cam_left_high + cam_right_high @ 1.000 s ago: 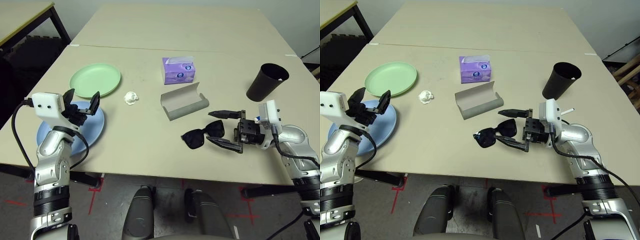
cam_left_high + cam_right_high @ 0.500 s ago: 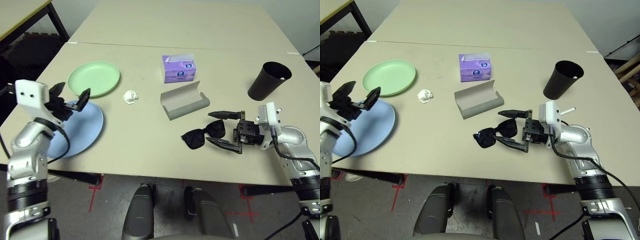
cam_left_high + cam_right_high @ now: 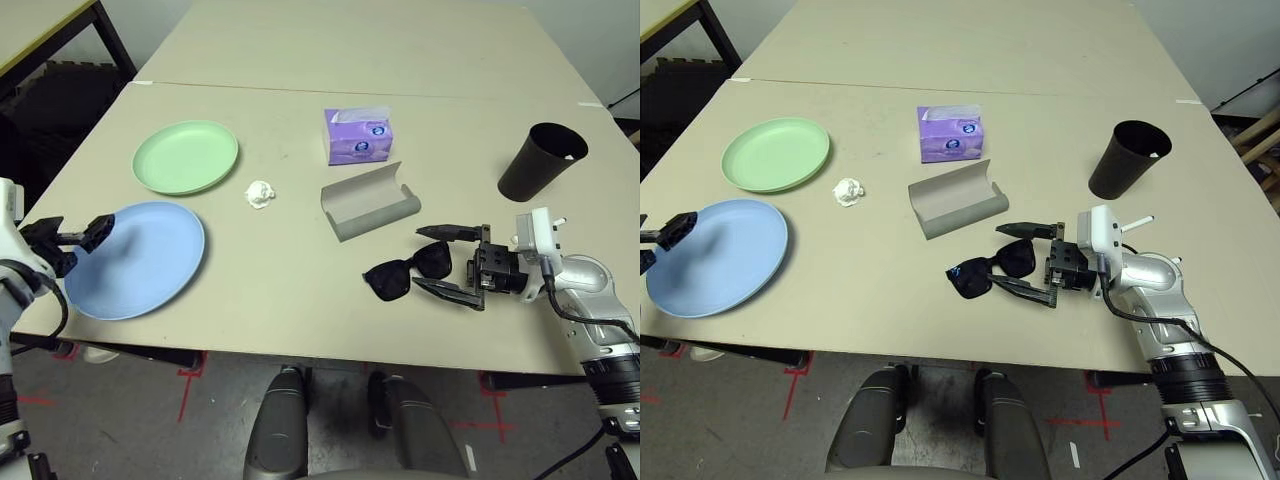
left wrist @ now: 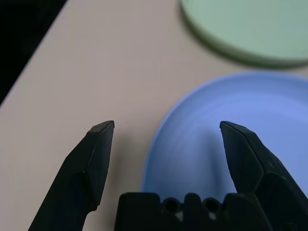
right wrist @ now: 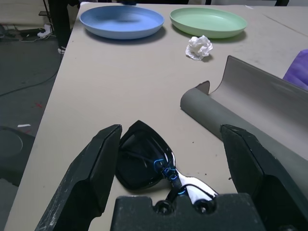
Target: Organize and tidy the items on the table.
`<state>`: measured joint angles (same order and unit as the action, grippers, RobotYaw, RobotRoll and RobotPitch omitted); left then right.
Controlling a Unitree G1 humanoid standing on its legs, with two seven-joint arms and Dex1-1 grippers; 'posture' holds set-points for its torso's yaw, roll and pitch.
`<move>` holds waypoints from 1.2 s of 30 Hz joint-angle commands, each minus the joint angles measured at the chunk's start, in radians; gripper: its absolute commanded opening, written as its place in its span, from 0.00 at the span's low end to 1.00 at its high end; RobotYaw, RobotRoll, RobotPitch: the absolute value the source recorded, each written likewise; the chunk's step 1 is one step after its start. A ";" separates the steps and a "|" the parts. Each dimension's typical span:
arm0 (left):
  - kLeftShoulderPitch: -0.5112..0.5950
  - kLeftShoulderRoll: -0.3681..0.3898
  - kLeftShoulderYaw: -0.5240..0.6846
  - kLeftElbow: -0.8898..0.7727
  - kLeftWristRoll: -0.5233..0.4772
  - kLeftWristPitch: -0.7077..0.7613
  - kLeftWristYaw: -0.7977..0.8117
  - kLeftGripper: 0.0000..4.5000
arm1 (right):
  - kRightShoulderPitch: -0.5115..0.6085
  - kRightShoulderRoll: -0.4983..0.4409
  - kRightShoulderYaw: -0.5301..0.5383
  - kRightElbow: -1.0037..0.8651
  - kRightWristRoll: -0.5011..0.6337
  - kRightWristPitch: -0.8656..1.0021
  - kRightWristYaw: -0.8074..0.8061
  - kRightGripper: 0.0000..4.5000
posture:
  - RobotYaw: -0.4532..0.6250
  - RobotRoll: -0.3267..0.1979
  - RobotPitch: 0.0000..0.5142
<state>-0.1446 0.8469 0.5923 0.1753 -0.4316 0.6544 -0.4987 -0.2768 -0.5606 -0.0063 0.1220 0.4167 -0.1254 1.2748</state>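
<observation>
Black sunglasses (image 3: pixel 408 271) lie near the table's (image 3: pixel 300 310) front edge, between the spread fingers of the right gripper (image 3: pixel 446 262). The right wrist view shows bluish lens glints that the head views miss. The left gripper (image 3: pixel 68 238), also spread, hovers at the left edge beside the light blue plate (image 3: pixel 135 258); its wrist view shows one fingertip (image 4: pixel 236 144) over the rim.

Head eyes overlook the table (image 3: pixel 300 300); wrist cameras sit low along each hand.
</observation>
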 commanded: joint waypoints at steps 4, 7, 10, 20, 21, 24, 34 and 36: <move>0.020 0.030 0.019 0.021 -0.004 0.053 -0.027 1.00 | 0.015 -0.006 0.010 -0.024 -0.001 0.009 0.000 1.00 | 0.61 0.62 0.35; 0.014 0.046 0.020 0.047 -0.001 0.064 -0.042 1.00 | 0.018 -0.006 0.010 -0.027 -0.001 0.008 0.002 1.00 | 0.61 0.62 0.36; 0.008 0.059 0.020 0.071 0.004 0.067 -0.050 1.00 | 0.018 -0.005 0.011 -0.027 -0.001 0.008 0.002 1.00 | 0.61 0.62 0.36; 0.015 0.071 0.012 0.110 0.008 0.088 -0.065 1.00 | 0.014 -0.003 0.013 -0.027 -0.003 0.006 0.000 1.00 | 0.61 0.62 0.35; 0.016 0.071 0.011 0.112 0.009 0.088 -0.066 1.00 | 0.014 -0.002 0.013 -0.027 -0.003 0.006 -0.001 1.00 | 0.61 0.62 0.35; 0.017 0.070 0.010 0.115 0.009 0.089 -0.068 1.00 | 0.013 -0.002 0.015 -0.030 -0.004 0.007 -0.003 1.00 | 0.61 0.62 0.35; 0.017 0.075 0.011 0.131 0.013 0.086 -0.072 0.53 | 0.016 -0.004 0.014 -0.040 -0.004 0.009 -0.007 1.00 | 0.60 0.62 0.36; 0.017 0.075 0.011 0.131 0.013 0.087 -0.072 0.37 | 0.016 -0.005 0.014 -0.039 -0.004 0.009 -0.006 1.00 | 0.60 0.62 0.36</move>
<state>-0.1427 0.9083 0.6082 0.2915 -0.4288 0.7304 -0.5672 -0.2683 -0.5608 -0.0030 0.1013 0.4164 -0.1212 1.2696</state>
